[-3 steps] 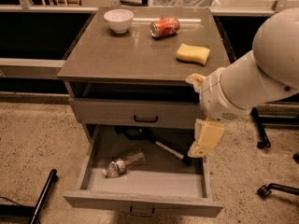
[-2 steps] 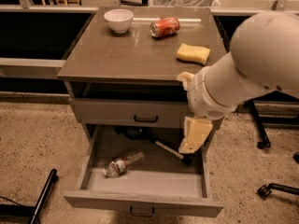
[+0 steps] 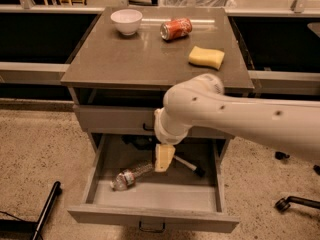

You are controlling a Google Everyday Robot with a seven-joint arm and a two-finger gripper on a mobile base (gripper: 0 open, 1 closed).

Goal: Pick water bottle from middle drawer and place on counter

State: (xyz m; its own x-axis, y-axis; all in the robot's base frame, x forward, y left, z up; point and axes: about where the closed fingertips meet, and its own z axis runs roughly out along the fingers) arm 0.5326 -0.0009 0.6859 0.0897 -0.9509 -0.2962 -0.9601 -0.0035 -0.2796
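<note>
The water bottle [image 3: 131,174] lies on its side in the open middle drawer [image 3: 150,196], left of centre, its cap pointing to the front left. My white arm reaches in from the right over the drawer. My gripper [image 3: 164,158] hangs just above the drawer's inside, right beside the bottle's base end, a little to its right. The counter [image 3: 130,59] is the grey-brown top slab above.
On the counter stand a white bowl [image 3: 126,21], a red soda can [image 3: 176,28] on its side and a yellow sponge [image 3: 206,57]. A dark-tipped tool [image 3: 190,166] lies in the drawer's right half. A chair base [image 3: 295,201] stands at the right, a black leg [image 3: 42,211] at the left.
My arm has swung left across the drawer. The gripper has moved from the drawer's right side to just beside the bottle. The bottle has not moved.
</note>
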